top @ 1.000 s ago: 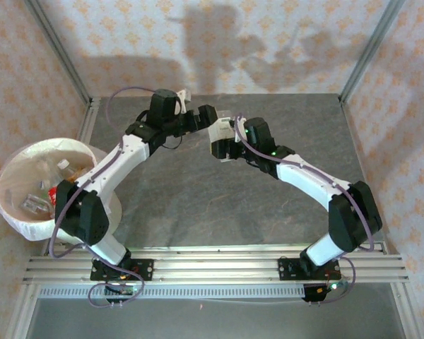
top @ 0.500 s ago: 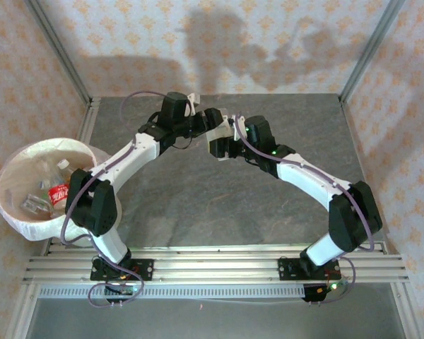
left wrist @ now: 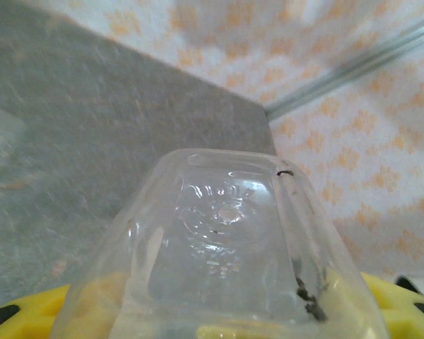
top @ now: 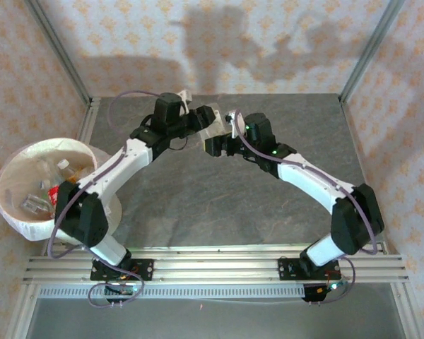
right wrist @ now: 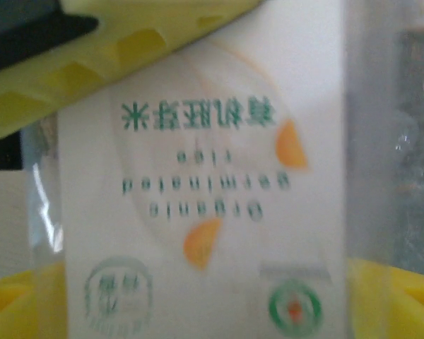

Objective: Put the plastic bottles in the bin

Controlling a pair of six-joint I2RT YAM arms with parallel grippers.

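Overhead, both arms reach over the far middle of the grey table, their wrists meeting tip to tip. Between them is a clear plastic bottle, with the left gripper at its left side and the right gripper just below it. Well apart, beyond the table's left edge, stands the bin. Several other bottles lie in its pale pinkish inside, one with a red label.

From the left wrist, the bottle's moulded clear base fills the lower frame, pointing out toward the table and the patterned wall. Yellow fingers sit tight against both flanks, so the left gripper is clamped on the bottle.

From the right wrist, the bottle's white label, with green print and orange shapes, lies close against the lens. Yellow fingers flank it at the bottom corners, and another yellow finger crosses the top left corner. The picture is blurred, so I cannot tell whether the right gripper's jaws press on the bottle or merely stand beside it.
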